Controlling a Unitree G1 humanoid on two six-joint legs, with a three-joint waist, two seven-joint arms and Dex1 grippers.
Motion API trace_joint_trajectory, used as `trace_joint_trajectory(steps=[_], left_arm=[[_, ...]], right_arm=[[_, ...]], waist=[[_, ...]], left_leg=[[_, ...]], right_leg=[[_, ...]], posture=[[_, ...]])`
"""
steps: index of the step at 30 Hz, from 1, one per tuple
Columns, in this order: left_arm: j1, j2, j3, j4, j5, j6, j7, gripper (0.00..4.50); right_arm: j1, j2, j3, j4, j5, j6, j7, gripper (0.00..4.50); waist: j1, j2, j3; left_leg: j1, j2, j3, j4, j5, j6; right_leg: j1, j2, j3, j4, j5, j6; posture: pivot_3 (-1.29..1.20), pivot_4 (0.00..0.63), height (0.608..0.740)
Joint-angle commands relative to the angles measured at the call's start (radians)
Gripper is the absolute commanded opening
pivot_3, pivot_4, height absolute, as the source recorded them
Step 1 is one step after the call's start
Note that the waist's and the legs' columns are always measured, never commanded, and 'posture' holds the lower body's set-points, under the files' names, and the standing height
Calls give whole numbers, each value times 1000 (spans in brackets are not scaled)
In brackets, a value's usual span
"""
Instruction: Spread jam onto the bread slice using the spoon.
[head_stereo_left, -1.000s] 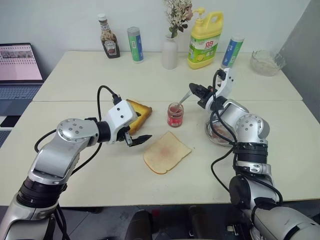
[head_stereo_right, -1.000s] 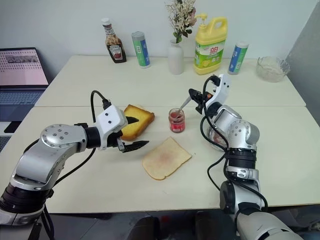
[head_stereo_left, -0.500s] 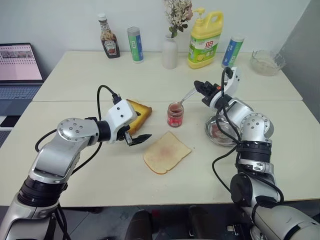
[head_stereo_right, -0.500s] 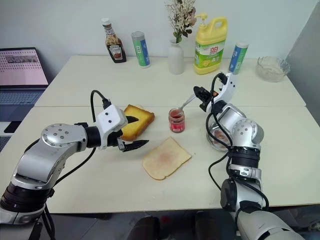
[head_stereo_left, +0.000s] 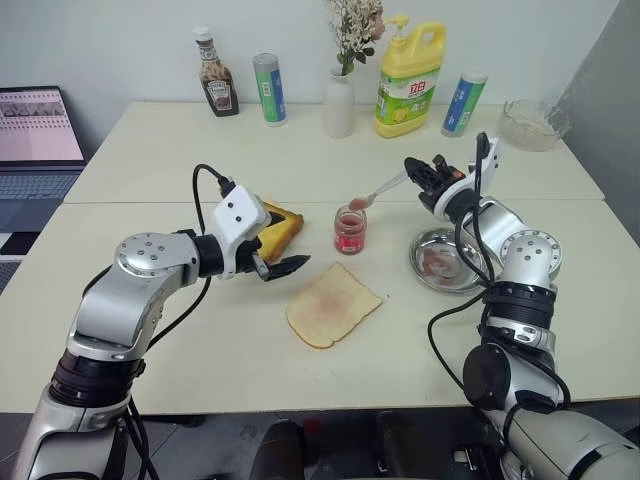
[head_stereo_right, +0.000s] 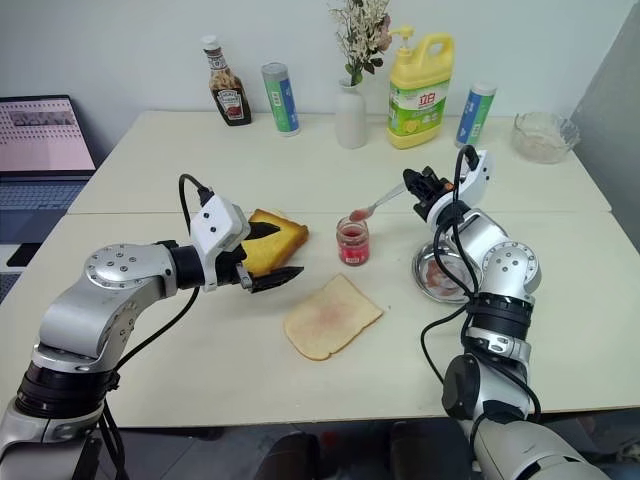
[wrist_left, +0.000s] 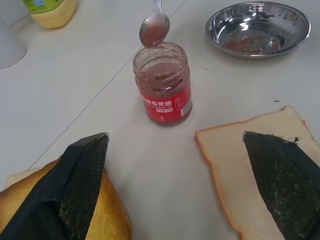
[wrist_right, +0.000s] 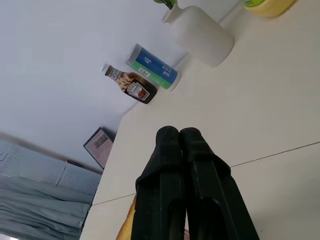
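Jam (head_stereo_left: 350, 232) sat in one small glass jar with a red label near the middle of the table (head_stereo_left: 200, 170), its lid off. One spoon (head_stereo_left: 372, 193) hung just above the jar's mouth, its bowl carrying a dab of pink jam, its handle pinched in the right gripper (head_stereo_left: 416, 172), whose two black fingers were clamped together on it. One bread slice (head_stereo_left: 332, 305), thin and pale with a faint pink smear, lay flat on the table in front of the jar, apart from it. One thicker golden toast slab (head_stereo_left: 280, 222) lay to the robot's left of the jar, partly behind the left gripper (head_stereo_left: 275, 250), which hovered beside it with its fingers spread wide and nothing between them. One round steel dish (head_stereo_left: 445, 262) with reddish traces rested to the right of the jar.

Along the back of the table stood one brown sauce bottle (head_stereo_left: 214, 74), two tall tubes (head_stereo_left: 268, 89) with blue and green wrappers, one white vase (head_stereo_left: 339, 104) of dried flowers, one yellow jug (head_stereo_left: 409, 79) with a green and white label in red characters too small to read, and one glass bowl (head_stereo_left: 533, 124). One laptop (head_stereo_left: 38, 140) stood open at the far left.

The left wrist view showed a barcode and small white print on the jar's label, unreadable, and the jam smeared inside the glass. The right wrist view showed the closed fingers (wrist_right: 170, 190) from behind, with the sauce bottle, one tube and the vase beyond them.
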Motion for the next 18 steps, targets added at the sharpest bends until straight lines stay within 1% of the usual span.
trace_joint_trajectory(steps=[1,4,7,9,12,15,18], left_arm=[[-7,2,30,-14,-10,-22,1,4500],[0,-5,37,-13,-13,-43,1,4500],[24,-15,67,-27,-40,-71,-10,4500],[46,-3,84,-38,-54,-82,-26,4500],[110,49,118,-67,-66,-92,-70,4500],[215,121,168,-109,-85,-89,-124,4500],[349,175,222,-175,-112,-78,-165,4500]], right_arm=[[-2,-5,0,-38,40,-7,2,15],[-2,1,-6,-35,58,-9,2,15],[11,-3,19,-93,93,9,41,15],[21,1,37,-145,126,30,53,15],[42,10,62,-229,182,75,37,15],[90,16,105,-325,234,122,17,15],[175,22,197,-454,255,158,22,15]], waist=[[0,0,0],[0,0,0],[0,0,0],[0,0,0],[-2,0,0],[-5,0,0],[-4,0,0]], left_leg=[[0,0,0,0,0,0],[0,0,0,0,0,0],[0,0,0,0,0,0],[0,0,0,0,0,0],[-1,0,0,-1,0,0],[0,1,0,-2,0,0],[-1,1,0,-2,0,0]], right_leg=[[0,0,0,0,0,0],[0,0,0,0,0,0],[0,0,0,0,0,0],[0,0,0,0,0,0],[-1,0,0,0,0,0],[-1,0,0,0,0,0],[-2,0,0,0,0,0]], posture=[[0,150,740],[0,150,740],[0,150,740],[0,150,740],[0,150,740],[0,150,740],[0,150,740]])
